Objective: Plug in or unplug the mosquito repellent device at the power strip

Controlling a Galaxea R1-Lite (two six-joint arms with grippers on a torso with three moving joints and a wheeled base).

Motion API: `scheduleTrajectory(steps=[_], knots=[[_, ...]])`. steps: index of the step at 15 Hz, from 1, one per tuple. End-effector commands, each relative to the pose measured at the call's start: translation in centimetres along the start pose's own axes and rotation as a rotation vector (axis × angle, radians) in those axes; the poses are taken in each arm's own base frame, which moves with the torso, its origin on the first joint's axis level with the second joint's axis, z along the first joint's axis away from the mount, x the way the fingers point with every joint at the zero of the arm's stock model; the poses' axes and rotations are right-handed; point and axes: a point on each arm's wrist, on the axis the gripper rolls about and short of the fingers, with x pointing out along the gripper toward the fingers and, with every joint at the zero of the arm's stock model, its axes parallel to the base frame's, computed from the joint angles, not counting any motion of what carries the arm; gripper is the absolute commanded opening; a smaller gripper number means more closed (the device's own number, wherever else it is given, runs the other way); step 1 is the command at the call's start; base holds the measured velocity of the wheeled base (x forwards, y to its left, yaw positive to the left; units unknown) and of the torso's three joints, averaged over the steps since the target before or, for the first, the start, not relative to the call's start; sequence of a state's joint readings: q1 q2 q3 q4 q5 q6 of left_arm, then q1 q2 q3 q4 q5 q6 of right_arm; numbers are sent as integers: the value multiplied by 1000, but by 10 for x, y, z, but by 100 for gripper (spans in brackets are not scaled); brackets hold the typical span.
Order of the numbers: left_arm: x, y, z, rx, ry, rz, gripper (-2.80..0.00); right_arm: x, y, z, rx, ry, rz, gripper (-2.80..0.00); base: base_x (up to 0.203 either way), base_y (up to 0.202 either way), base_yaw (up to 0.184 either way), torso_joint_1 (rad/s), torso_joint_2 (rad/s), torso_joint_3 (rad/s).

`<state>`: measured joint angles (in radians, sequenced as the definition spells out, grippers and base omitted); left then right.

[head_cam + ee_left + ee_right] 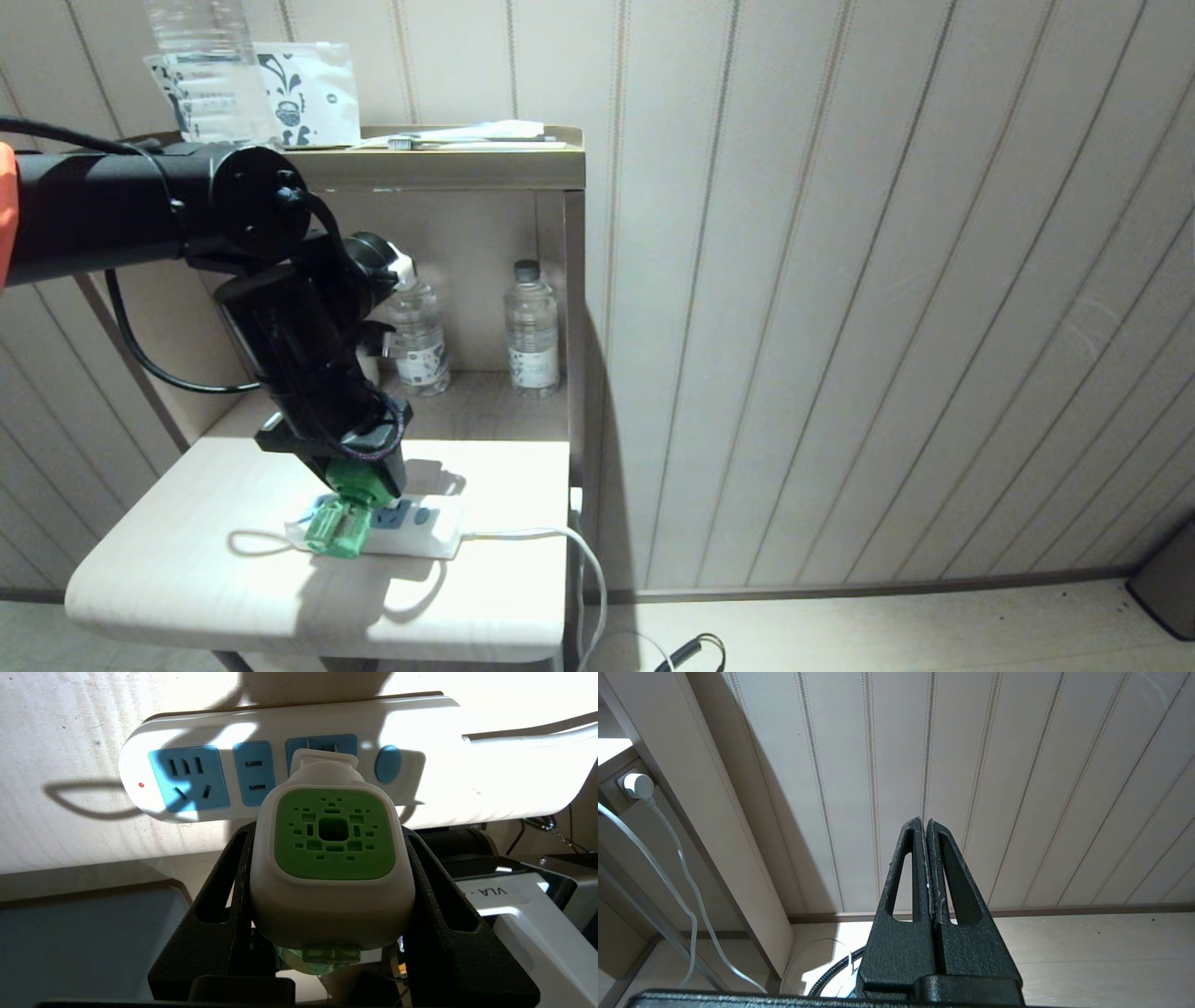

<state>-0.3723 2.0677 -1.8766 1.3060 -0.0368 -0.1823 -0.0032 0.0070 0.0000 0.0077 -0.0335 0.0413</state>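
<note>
left gripper (pixel 332 858) has its black fingers (pixel 219 896) clamped on both sides of the mosquito repellent device (pixel 332 858), jaws roughly half open w/ the white head filling the gap between them. device sits at the power strip (pixel 467 774), its plug end right against a blue socket near the strip's middle, prongs look partly in (can't tell how deep, the plug body covers them). strip lies flat on the pale table (pixel 187 560), near the front edge, white cord (pixel 532 534) running off toward the wall side.

handling, my guess: device is light, hard plastic shell, smooth and rounded so it could slip or twist if squeezed off-centre. best hold is the flat sides of the white head, as now, not the liquid bottle (pixel 327 956), which looks thin and may unscrew or crack. strip is light too and not fixed down, so pulling or pushing will prob drag it along unless the force goes straight along the prongs.

hidden or unclear: prongs, most of the bottle (only a green bit peeks below the head), the strip's far end in head view is behind the arm. right gripper (pixel 926 826) is parked well away facing the wall panelling, fingers pressed together, holding nothing.
</note>
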Motion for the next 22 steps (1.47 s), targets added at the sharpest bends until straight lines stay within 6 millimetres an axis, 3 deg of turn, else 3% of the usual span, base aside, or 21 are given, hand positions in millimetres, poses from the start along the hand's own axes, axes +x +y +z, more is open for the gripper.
scheduleTrajectory(steps=[1,22], knots=[[1,-3,-1,6,10,-2,-280,0,0,0,0,1,0,-280,0,0,0,0,0,0],[13,1,8,-1,24,6,-280,0,0,0,0,1,0,-280,0,0,0,0,0,0]])
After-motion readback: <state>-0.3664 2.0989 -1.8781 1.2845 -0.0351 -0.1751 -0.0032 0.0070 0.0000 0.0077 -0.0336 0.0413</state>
